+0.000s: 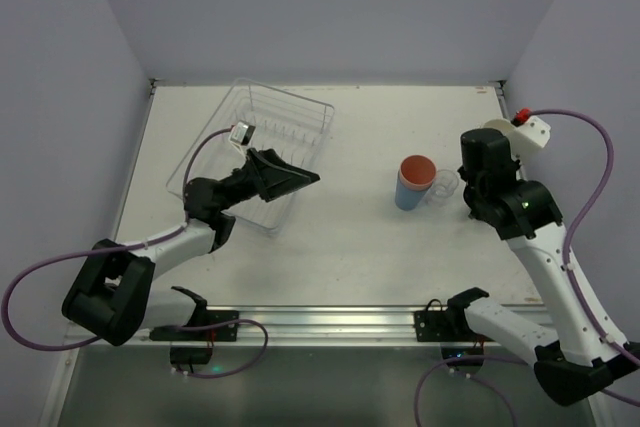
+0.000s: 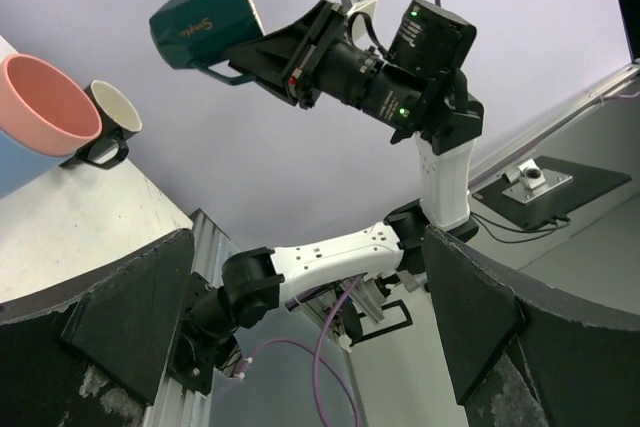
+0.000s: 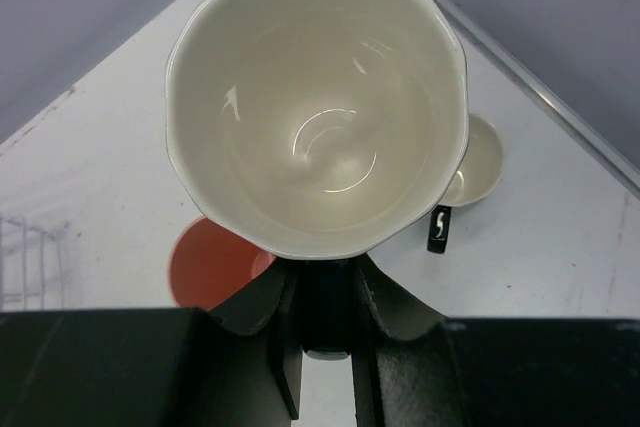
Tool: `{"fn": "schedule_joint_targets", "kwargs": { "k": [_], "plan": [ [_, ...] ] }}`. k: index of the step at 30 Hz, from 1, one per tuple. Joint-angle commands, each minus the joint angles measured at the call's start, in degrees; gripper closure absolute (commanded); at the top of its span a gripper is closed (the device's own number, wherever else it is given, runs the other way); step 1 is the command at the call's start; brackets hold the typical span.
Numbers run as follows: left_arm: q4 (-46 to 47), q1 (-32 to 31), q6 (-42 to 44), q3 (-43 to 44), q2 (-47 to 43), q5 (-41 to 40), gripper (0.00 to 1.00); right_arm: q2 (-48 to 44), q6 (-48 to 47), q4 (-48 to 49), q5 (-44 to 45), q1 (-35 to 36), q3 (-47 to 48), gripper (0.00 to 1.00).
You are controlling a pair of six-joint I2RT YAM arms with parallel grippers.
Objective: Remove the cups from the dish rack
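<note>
The see-through dish rack (image 1: 255, 152) lies at the back left, and I see no cup in it. My left gripper (image 1: 300, 179) hovers open over its right edge, nothing between its fingers (image 2: 130, 307). My right gripper (image 3: 325, 292) is shut on the handle of a dark teal mug (image 2: 205, 19) with a cream inside (image 3: 315, 97), held in the air at the right. Below it on the table stand a salmon-pink tumbler (image 1: 417, 169) nested in a light-blue tumbler (image 1: 407, 195), a small clear glass (image 1: 443, 185) and a black mug (image 3: 478, 159).
White walls close the table on the left, back and right. The aluminium rail (image 1: 330, 322) with both arm bases runs along the near edge. A purple cable (image 1: 590, 147) loops off the right wrist.
</note>
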Motion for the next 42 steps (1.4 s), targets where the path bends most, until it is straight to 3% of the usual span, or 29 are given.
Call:
{"fn": "schedule_joint_targets", "kwargs": {
  "k": [1,9,13,24,42],
  "plan": [
    [10.2,0.3,0.5,-1.4,-1.4,-1.0,0.00,2.0,11.7,-3.2,10.3,-1.6,4.6,1.00],
    [0.2,0.2,2.6,-1.1,-6.3,-2.1,0.00,5.2,19.4,-7.4,8.6,-8.3,3.3,1.00],
    [-3.2,0.3,4.0,-1.4,-7.8,-2.1,0.00,5.2,16.2,-3.7,3.6,-14.3,0.0,1.00],
    [-1.5,0.3,4.4,-3.3,-4.9,-1.2,0.00,6.4,4.9,9.8,-7.0,-21.6,-7.8,1.00],
    [3.4,0.3,2.0,-3.4,-1.2,-0.5,0.00,7.3,2.9,10.3,-6.3,-23.0,-9.8,1.00]
  ]
}}
